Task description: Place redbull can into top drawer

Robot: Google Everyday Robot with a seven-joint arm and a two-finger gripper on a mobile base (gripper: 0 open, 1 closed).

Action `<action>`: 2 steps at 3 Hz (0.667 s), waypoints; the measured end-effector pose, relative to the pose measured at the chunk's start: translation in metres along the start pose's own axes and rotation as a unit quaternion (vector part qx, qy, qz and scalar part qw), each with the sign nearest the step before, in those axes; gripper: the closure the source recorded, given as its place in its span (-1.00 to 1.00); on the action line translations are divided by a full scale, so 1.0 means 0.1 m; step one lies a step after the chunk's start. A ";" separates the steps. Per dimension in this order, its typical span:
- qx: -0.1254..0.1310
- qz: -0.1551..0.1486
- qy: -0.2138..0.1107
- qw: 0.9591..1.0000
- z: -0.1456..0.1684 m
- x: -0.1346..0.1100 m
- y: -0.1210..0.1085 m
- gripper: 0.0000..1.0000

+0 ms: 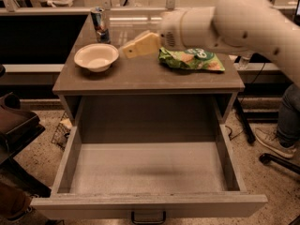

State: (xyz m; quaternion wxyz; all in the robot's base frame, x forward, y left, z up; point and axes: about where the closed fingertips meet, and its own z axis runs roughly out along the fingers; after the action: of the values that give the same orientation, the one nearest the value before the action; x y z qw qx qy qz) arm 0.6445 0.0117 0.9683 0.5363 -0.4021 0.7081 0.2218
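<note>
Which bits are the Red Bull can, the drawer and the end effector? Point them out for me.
redbull can (100, 25), camera view, on its blue-silver side.
top drawer (145, 170), camera view, on its bare grey floor.
end effector (126, 50), camera view, on its pale tip, beside the bowl (96, 57).

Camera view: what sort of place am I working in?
Probably an office or lab snack station: a grey cabinet with an open drawer, can, bowl and chip bag on top, chair base nearby. The gripper hovers over the top, right of the bowl.

Matt plastic gripper (134, 48) above smooth matt tabletop (140, 77)
</note>
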 end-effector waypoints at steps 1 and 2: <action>-0.028 -0.005 -0.021 0.999 0.69 -0.09 -0.03 -1.00; -0.027 -0.005 -0.020 0.999 0.64 -0.09 -0.01 -1.00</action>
State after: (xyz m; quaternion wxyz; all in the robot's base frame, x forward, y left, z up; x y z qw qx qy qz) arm 0.6833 0.0619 0.9559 0.5402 -0.4155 0.6893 0.2457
